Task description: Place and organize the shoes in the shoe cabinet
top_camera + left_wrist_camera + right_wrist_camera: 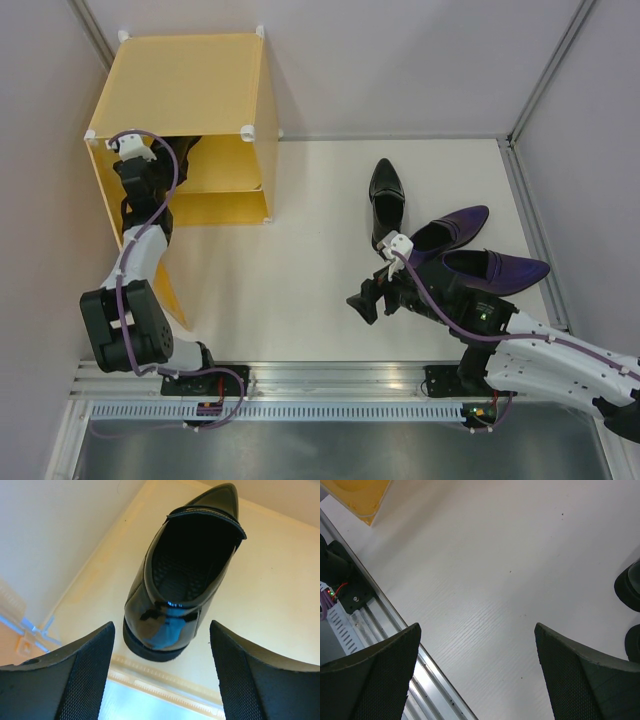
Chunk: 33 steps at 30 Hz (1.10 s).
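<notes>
Top view: left arm [135, 250] reached into yellow-orange plastic cube cabinet [190, 80]; one glossy black pointed loafer [386, 200] and two glossy dark purple loafers [460, 228] lay on white surface [300, 260]. Left wrist: second black loafer [185, 575] sat inside cabinet, left jaws spread beside its heel, not touching. Right wrist: right jaws spread, empty. Withdraw straight back, clear of heel.

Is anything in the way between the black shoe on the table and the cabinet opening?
Nothing lies on the table between the black shoe and the shoe cabinet, but the left arm reaches into its opening, partly filling it.
</notes>
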Tool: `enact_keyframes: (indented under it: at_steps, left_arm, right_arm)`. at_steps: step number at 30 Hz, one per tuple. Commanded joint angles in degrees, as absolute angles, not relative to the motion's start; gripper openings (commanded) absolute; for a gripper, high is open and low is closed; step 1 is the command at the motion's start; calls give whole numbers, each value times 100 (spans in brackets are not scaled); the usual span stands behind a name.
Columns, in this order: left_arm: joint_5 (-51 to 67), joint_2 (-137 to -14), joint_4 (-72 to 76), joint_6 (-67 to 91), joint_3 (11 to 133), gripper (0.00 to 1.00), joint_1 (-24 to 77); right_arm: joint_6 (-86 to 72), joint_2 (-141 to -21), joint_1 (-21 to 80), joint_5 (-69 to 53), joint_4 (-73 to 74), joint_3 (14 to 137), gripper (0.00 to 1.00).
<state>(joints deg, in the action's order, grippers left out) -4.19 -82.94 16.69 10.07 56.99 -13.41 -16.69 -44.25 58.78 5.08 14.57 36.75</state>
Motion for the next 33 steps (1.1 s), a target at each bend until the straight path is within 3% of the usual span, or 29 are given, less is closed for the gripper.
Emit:
enact_keyframes:
  at_steps: [1, 8, 17, 24, 33]
  left_arm:
    - [-509, -7779, 1715, 1274, 5538, 80, -1345]
    - [-755, -6865, 819, 1529, 5098, 86, -1354]
    - [-1914, -5337, -1492, 1898, 5036, 88, -1354]
    - [-2189, -4966, -3145, 2390, 5151, 94, -1406]
    - [-1943, -4176, -3463, 2364, 4782, 95, -1468]
  right_arm:
    - [-1643, -4386, 5915, 659, 1547, 4042, 98]
    - [-1915, -4640, 5915, 1449, 2433, 4737, 98]
    - [-2311, -5229, 5784, 2496, 3418, 5466, 98]
    - [-2197, -5765, 4152, 2075, 3472, 5730, 98]
    - [-2267, -7197, 2525, 1249, 2919, 6275, 89]
